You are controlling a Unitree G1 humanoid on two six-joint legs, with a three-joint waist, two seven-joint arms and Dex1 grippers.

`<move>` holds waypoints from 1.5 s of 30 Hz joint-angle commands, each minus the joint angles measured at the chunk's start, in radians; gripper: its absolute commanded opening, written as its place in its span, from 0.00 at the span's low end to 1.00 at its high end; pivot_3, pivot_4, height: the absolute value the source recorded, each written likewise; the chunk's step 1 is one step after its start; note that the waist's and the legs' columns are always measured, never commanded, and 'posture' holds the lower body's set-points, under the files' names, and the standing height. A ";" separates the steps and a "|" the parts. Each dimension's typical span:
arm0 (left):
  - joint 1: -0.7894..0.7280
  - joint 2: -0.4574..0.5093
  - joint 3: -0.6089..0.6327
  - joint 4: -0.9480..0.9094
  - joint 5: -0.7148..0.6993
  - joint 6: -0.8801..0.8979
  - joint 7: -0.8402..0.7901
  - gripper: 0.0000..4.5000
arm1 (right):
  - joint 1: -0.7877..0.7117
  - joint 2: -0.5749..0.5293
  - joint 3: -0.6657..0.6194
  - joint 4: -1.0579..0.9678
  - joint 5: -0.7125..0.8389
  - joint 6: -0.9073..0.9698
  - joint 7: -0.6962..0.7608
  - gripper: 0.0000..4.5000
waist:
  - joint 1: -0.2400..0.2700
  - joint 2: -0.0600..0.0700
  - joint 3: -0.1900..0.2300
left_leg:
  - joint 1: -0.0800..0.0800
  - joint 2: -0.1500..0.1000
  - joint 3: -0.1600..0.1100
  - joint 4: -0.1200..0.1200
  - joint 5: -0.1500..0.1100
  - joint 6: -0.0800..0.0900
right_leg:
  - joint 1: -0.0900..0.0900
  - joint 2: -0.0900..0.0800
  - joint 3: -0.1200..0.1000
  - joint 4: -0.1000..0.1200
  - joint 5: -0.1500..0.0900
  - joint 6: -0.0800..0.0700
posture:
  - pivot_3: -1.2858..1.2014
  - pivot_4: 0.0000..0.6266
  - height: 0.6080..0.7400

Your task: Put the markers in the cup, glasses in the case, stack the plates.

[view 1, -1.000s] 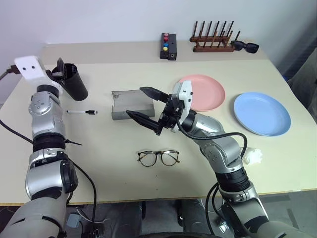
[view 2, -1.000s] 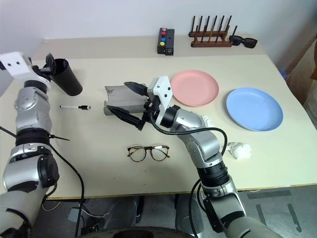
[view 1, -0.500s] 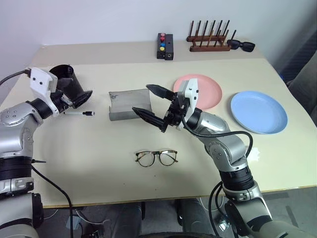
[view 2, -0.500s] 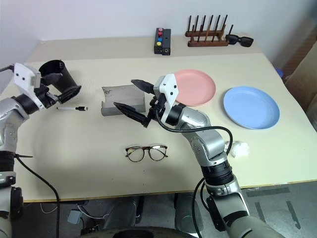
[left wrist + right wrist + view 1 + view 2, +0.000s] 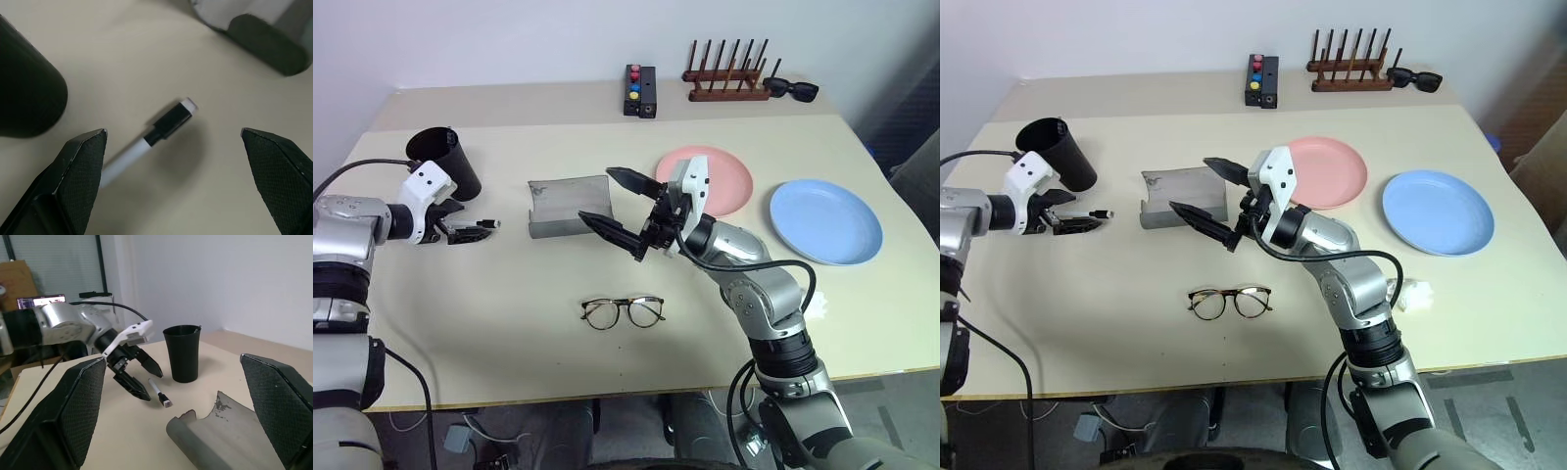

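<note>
One marker (image 5: 161, 131), white barrel with a black cap, lies on the table between the black cup (image 5: 447, 168) and the grey case (image 5: 566, 206). My left gripper (image 5: 473, 229) hangs open just above it, a finger on either side, touching nothing. The cup stands upright at the far left. The case lies open. My right gripper (image 5: 595, 194) is open and empty in the air over the case's right end. The glasses (image 5: 624, 311) lie folded nearer the front edge. The pink plate (image 5: 729, 186) and the blue plate (image 5: 825, 220) sit side by side on the right, apart.
A wooden rack (image 5: 724, 86), black sunglasses (image 5: 796, 91) and a black box with coloured buttons (image 5: 639, 90) line the back of the table. A crumpled white tissue (image 5: 818, 305) lies near the right front edge.
My left gripper has come down from the cup's rim to the marker on the table and turned to point downward. The right arm has moved a little to the right. The camera view shifted a little.
</note>
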 commanded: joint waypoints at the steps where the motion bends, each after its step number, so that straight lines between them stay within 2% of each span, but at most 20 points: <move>1: -0.076 -0.024 -0.036 0.121 0.070 -0.053 -0.028 0.99 | -0.001 0.004 -0.003 -0.046 0.014 -0.006 -0.005 1.00 | -0.002 0.000 0.000 | 0.000 0.000 0.000 0.000 0.000 0.000 | 0.000 0.000 0.000 0.000 0.000 0.000 | 0.52 0.24 0.99; 7: -0.148 -0.073 -0.075 0.270 0.151 -0.094 -0.047 0.99 | 0.008 0.001 -0.003 -0.063 0.013 -0.001 -0.016 1.00 | -0.003 0.000 0.000 | -0.001 0.000 0.000 0.000 0.000 0.000 | -0.001 0.000 0.000 0.001 0.000 0.000 | 0.52 0.24 0.99; 8: -0.155 -0.077 -0.076 0.285 0.160 -0.096 -0.046 0.94 | 0.010 0.000 -0.003 -0.067 0.014 0.001 -0.018 1.00 | -0.003 0.000 0.000 | -0.001 0.000 0.000 0.000 0.000 0.000 | -0.001 0.000 0.000 0.002 0.000 0.000 | 0.52 0.24 0.99; 11: -0.166 -0.081 -0.081 0.315 0.185 -0.106 -0.046 0.69 | 0.020 -0.009 -0.005 -0.086 0.019 0.011 -0.020 1.00 | -0.003 0.000 0.000 | -0.001 0.000 0.000 0.001 0.000 0.000 | -0.001 0.000 0.000 0.002 0.000 0.000 | 0.52 0.24 0.99; 17: -0.169 -0.081 -0.072 0.337 0.205 -0.116 -0.044 0.01 | 0.034 -0.018 -0.007 -0.110 0.027 0.030 -0.023 1.00 | -0.004 0.000 0.000 | 0.000 0.000 0.000 0.002 0.000 0.000 | -0.001 0.000 0.000 0.006 0.000 0.000 | 0.52 0.24 0.99; 25: -0.137 -0.049 0.002 0.266 0.145 -0.155 -0.036 0.00 | 0.035 -0.022 -0.006 -0.111 0.031 0.035 -0.020 1.00 | -0.004 0.000 0.000 | 0.001 0.000 0.000 0.002 0.000 0.000 | -0.002 0.000 0.000 0.008 0.000 0.000 | 0.52 0.24 0.99; 30: -0.057 -0.032 0.206 -0.048 -0.080 -0.118 -0.118 0.00 | 0.034 -0.028 -0.005 -0.110 0.039 0.036 -0.015 1.00 | -0.002 -0.001 0.000 | -0.004 0.000 0.000 0.004 0.000 0.000 | -0.007 0.000 0.001 0.010 0.000 0.000 | 0.52 0.24 0.99; 34: -0.008 -0.059 0.403 -0.330 -0.253 -0.051 0.014 0.00 | 0.024 -0.026 -0.001 -0.099 0.043 0.035 -0.005 1.00 | -0.001 -0.001 0.000 | -0.008 0.000 -0.002 0.007 0.000 0.000 | -0.009 0.000 0.000 0.009 0.000 0.000 | 0.52 0.24 0.99; 37: 0.017 -0.107 0.475 -0.436 -0.281 -0.109 0.154 0.00 | 0.009 -0.019 0.002 -0.083 0.044 0.029 0.000 1.00 | -0.002 -0.001 0.000 | -0.008 0.000 -0.002 0.006 0.000 0.000 | -0.009 0.000 0.001 0.010 0.000 0.000 | 0.52 0.24 0.99; 40: 0.018 -0.145 0.502 -0.451 -0.247 -0.196 0.301 0.00 | -0.005 -0.010 0.003 -0.069 0.034 0.015 0.001 1.00 | -0.002 -0.001 0.000 | -0.006 0.000 -0.001 0.006 0.000 0.000 | -0.009 0.000 0.001 0.011 0.000 0.000 | 0.52 0.24 0.99; 45: -0.010 -0.187 0.519 -0.284 -0.133 -0.414 0.631 0.00 | -0.032 0.028 0.003 -0.046 0.009 -0.029 -0.027 1.00 | -0.003 -0.001 0.000 | -0.005 0.000 -0.001 0.006 0.001 -0.001 | -0.009 0.000 0.001 0.011 0.000 0.000 | 0.52 0.24 0.99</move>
